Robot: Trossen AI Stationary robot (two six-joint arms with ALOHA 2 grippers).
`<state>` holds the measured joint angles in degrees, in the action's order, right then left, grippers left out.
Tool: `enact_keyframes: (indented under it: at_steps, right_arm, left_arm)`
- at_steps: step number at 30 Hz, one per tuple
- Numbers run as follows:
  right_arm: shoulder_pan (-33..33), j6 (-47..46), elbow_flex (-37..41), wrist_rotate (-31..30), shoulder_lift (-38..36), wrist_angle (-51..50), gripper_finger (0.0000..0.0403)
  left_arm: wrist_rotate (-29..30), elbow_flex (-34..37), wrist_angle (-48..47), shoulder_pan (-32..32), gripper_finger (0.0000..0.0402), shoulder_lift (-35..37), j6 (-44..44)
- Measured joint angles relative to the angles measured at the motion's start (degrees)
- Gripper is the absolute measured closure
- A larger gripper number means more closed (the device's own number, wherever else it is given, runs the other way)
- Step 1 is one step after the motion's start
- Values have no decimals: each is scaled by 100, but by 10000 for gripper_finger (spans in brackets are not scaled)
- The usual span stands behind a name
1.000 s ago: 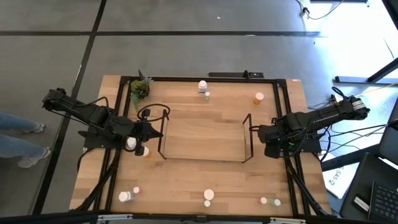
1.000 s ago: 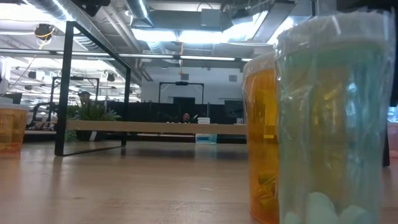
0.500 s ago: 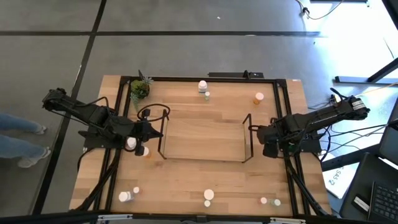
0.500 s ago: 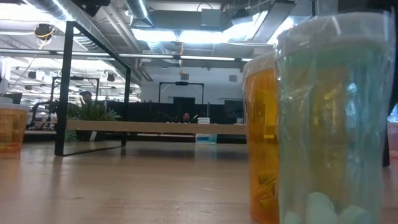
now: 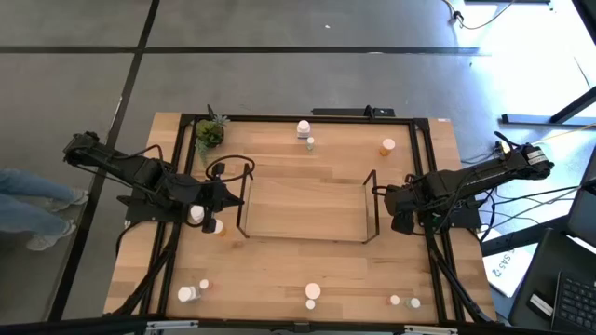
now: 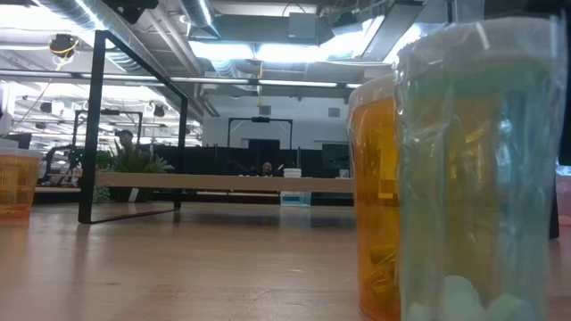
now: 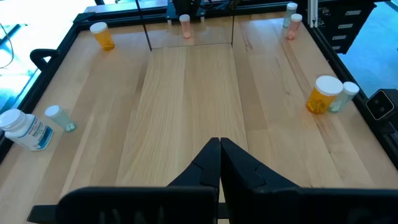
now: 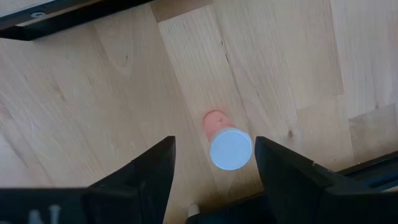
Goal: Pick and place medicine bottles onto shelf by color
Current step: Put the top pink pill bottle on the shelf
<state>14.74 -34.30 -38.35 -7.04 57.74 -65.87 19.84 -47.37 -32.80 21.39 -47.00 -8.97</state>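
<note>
Medicine bottles (image 5: 304,128) are scattered on the wooden table (image 5: 279,270) around the shelf (image 5: 304,209); right gripper (image 8: 214,158) is spread above a pink bottle (image 8: 227,144) (left gripper (image 7: 219,144) pressed together).

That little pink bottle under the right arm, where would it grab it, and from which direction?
Probably from straight above, around the sides just below the white cap. The pink bottle stands upright on the table, cap facing the right wrist camera, and its round body gives two opposite sides to pinch. The right end effector hangs open above it, one finger on each side, so it need only descend and close.
</note>
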Motion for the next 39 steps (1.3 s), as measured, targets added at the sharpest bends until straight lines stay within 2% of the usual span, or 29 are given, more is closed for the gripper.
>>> enact_keyframes:
  at_steps: [15, 21, 28, 31, 35, 39]
  right_arm:
    - [0, -192, 2, 1, 1, 2, 182]
    - [4, -495, -59, 313, 0, -4, 182]
    - [2, -817, -381, 35, -123, -162, 182]
    - [2, -1363, -576, -201, -265, -606, 182]
    - [0, -2965, -604, -238, -472, -1235, 182]
    - [0, -3789, -597, -147, -535, -1172, 182]
  left_arm:
    - [0, 0, 0, 0, 401, -4, 0]
    - [0, 0, 0, 0, 401, -4, 1]
    - [0, 0, 0, 0, 401, -4, 4]
    - [2, 0, 0, 0, 401, -4, 4]
    - [0, 0, 0, 2, 401, -4, 4]
    - [0, 0, 0, 0, 401, -4, 4]
